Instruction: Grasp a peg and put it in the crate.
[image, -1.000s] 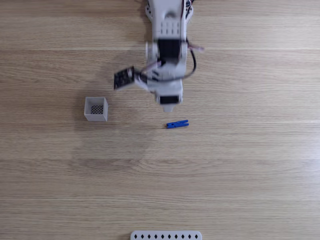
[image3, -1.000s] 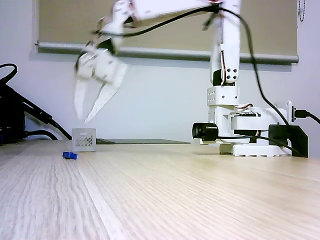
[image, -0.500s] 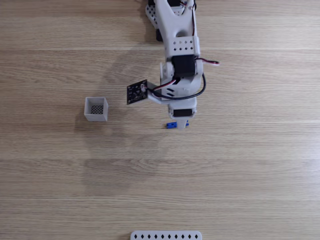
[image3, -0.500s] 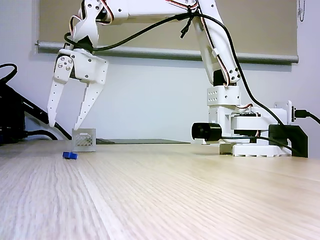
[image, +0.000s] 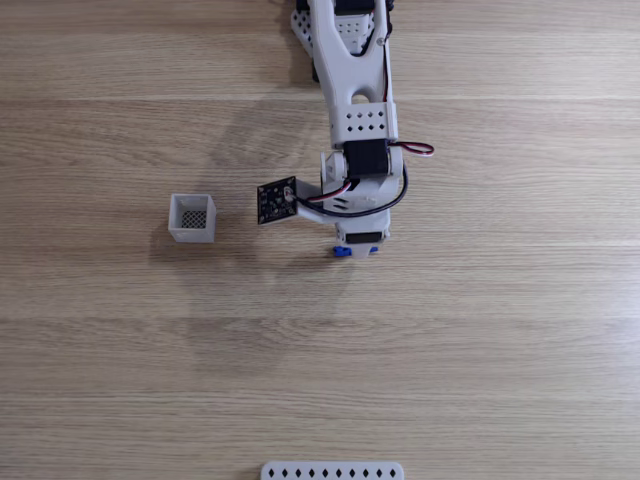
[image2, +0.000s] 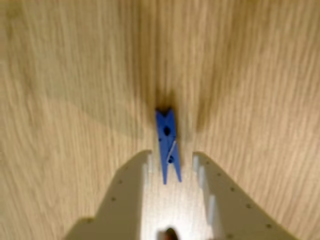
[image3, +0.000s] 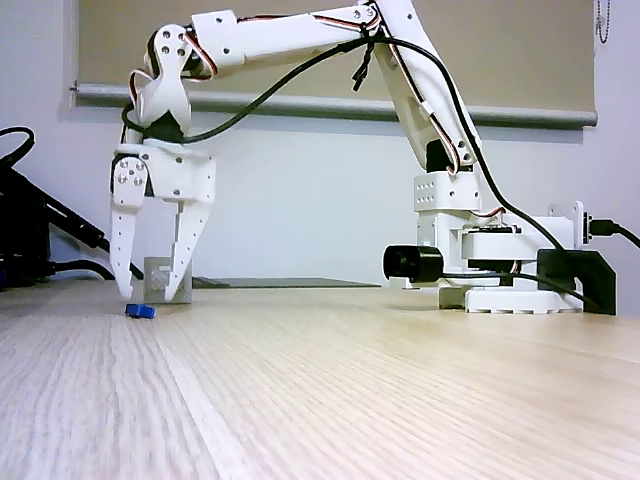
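From above, the arm's wrist covers most of the blue clothes peg (image: 343, 250); just a bit of blue pokes out at either side of the gripper's housing on the wooden table (image: 480, 330). The wrist view is soft and blurred, but there the peg (image2: 167, 145) shows plainly: slim, bright blue, lying flat with its notched end pointing away and a thin metal spring crossing its body. It sits between the two white fingers (image2: 131, 175), apart from both. The gripper (image3: 152, 294) stands partly open, tips down almost at the tabletop, straddling the peg (image3: 140, 311) in the low side view. The white crate (image: 192, 218) with its dark mesh floor stands well off to the left in the top-down view; from the side it (image3: 158, 280) is half hidden behind the fingers.
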